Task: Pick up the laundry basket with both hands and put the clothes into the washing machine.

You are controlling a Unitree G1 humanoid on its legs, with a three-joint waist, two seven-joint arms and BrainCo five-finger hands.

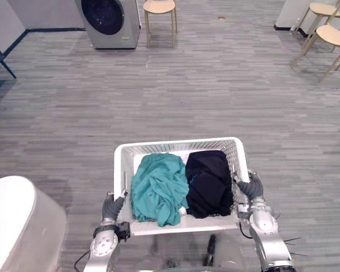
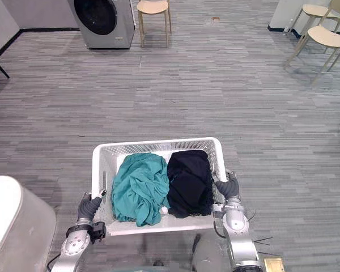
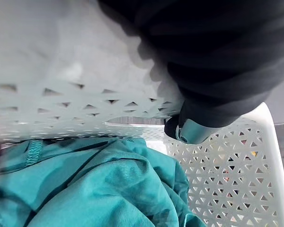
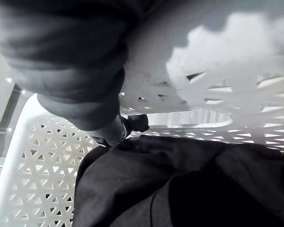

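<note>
Carried at the lower centre of the frame, a white laundry basket [image 1: 175,144] hangs between the left hand [image 1: 110,208] and the right hand [image 1: 250,186], each with fingers hooked through a side handle. A teal garment [image 1: 158,190] and a black garment [image 1: 208,181] lie side by side inside. The washing machine [image 1: 110,20] stands well apart at the upper left, a chair [image 1: 160,7] just beside it. An uneven lift could tip the clothes out, and a slipping finger hold could drop the load.
</note>
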